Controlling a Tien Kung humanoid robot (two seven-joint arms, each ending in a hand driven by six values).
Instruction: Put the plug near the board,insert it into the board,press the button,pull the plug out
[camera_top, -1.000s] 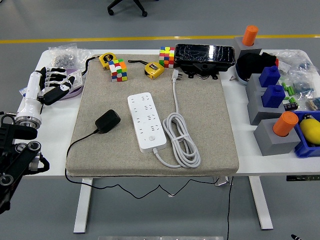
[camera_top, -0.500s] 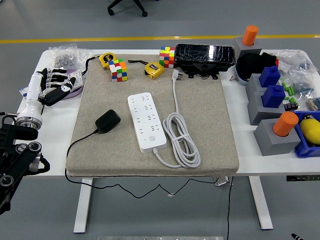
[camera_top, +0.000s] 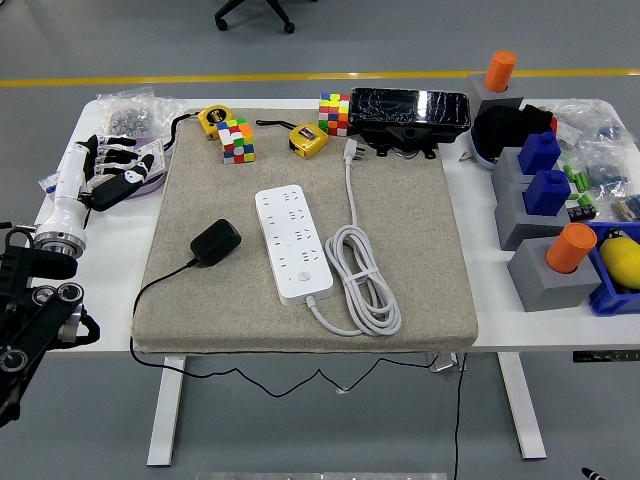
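Observation:
A black plug adapter (camera_top: 215, 242) lies on the grey mat (camera_top: 410, 230), its thin black cable trailing off the mat's front left corner. To its right lies the white power strip (camera_top: 294, 242), long side running front to back, with its white cord coiled (camera_top: 362, 277) beside it. My left hand (camera_top: 110, 172) hovers over the table's left edge, left of the mat and well back from the plug, fingers spread and holding nothing. The right arm is out of view.
Two colour cubes (camera_top: 237, 139) (camera_top: 334, 113), two yellow tape measures (camera_top: 307, 139) and a black wrapped box (camera_top: 409, 110) line the mat's far edge. Grey blocks with blue and orange pegs (camera_top: 547, 190) crowd the table's right side. Bagged parts (camera_top: 125, 111) sit far left.
My left hand has barely moved along the table's left edge. Nothing else has moved.

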